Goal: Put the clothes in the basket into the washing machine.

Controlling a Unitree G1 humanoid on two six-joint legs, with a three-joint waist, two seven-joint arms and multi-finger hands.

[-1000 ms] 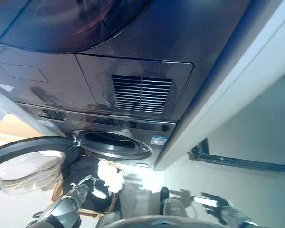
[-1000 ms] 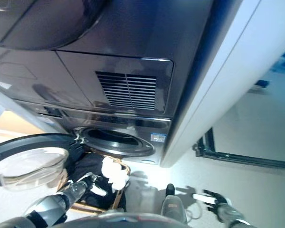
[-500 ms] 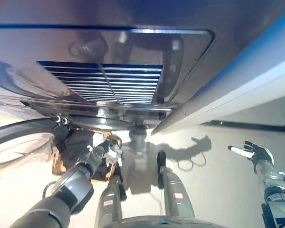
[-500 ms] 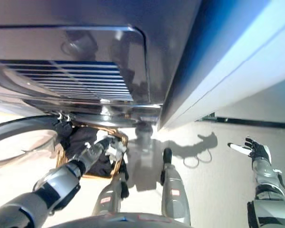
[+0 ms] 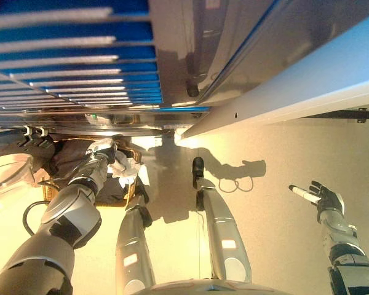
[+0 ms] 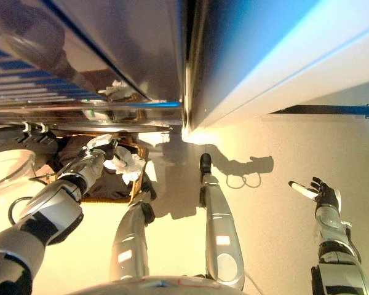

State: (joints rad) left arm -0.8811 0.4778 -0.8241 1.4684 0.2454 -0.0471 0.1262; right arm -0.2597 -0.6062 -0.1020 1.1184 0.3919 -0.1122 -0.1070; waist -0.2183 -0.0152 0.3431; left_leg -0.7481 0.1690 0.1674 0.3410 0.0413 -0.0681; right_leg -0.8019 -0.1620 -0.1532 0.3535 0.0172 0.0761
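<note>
White cloth (image 5: pixel 128 167) in the basket (image 5: pixel 133 189) looks soft, light; left hand (image 5: pixel 101 150) reaches it, grip unclear. Right hand (image 5: pixel 323 198) spread, empty.

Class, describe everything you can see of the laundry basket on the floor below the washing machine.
Only part of the basket shows: a brown rim, seemingly woven or wooden, standing on the pale floor directly beneath the washing machine, beside its open door. It holds dark clothes with a white garment on top. The left hand reaches into it over the clothes; whether the fingers grip cloth cannot be told. The right hand is open, far off to the side.
</note>
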